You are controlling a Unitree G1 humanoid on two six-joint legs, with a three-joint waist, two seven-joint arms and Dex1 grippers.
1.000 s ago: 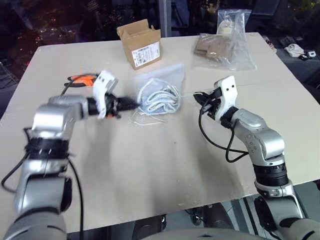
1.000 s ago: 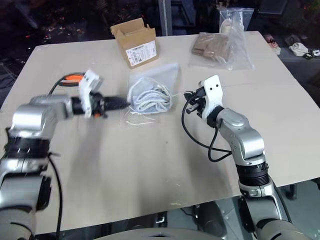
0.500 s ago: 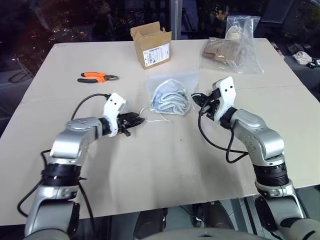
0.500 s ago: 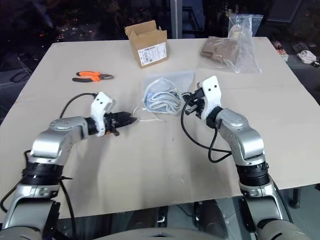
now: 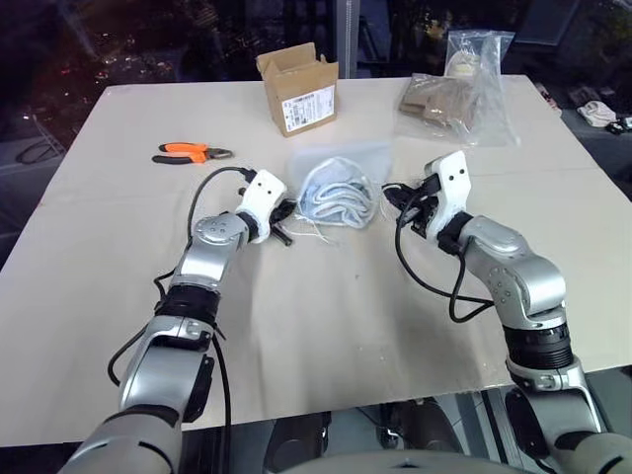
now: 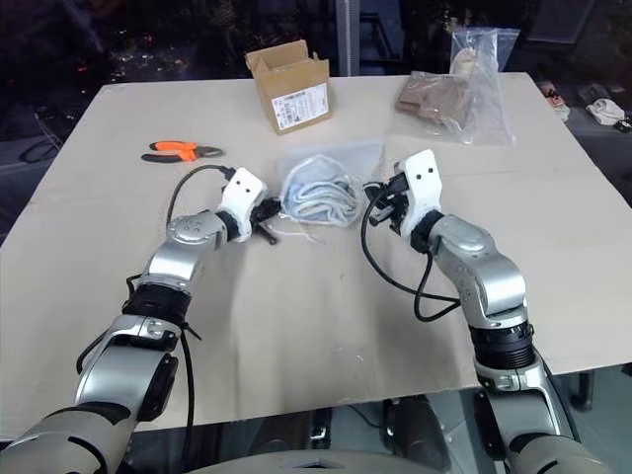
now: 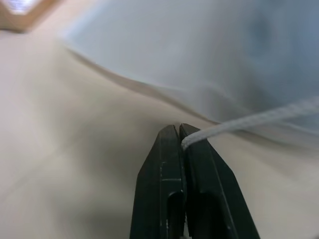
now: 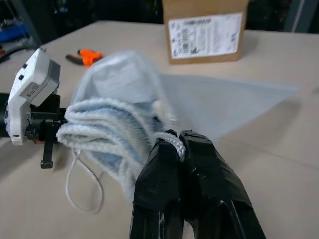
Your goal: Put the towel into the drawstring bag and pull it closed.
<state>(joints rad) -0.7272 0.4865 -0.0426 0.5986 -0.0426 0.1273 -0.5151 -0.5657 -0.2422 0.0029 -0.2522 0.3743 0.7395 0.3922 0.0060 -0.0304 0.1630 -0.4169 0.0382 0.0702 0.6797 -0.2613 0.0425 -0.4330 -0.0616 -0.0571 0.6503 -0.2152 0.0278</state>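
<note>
The drawstring bag (image 5: 346, 163) lies in the middle of the table, frosted and translucent. The light-blue towel (image 5: 331, 197) is bunched inside it at the near end. My left gripper (image 5: 283, 217) sits just left of the bag's mouth and is shut on a thin white cord (image 7: 249, 121), which runs out from its fingertips (image 7: 172, 137). On the bag's right side, my right gripper (image 5: 391, 194) is shut on the other cord (image 8: 172, 141). Loose cord loops (image 5: 314, 232) trail on the table in front of the bag.
A small open cardboard box (image 5: 298, 91) stands behind the bag. Orange pliers (image 5: 191, 153) lie at the left. A clear crinkly plastic bag (image 5: 456, 94) with brown contents sits at the back right. The beige table (image 5: 326, 326) is bare toward its near edge.
My left gripper has moved forward to the bag's left side and has shut on the cord. The right gripper has kept still, holding its cord. The camera view has shifted.
</note>
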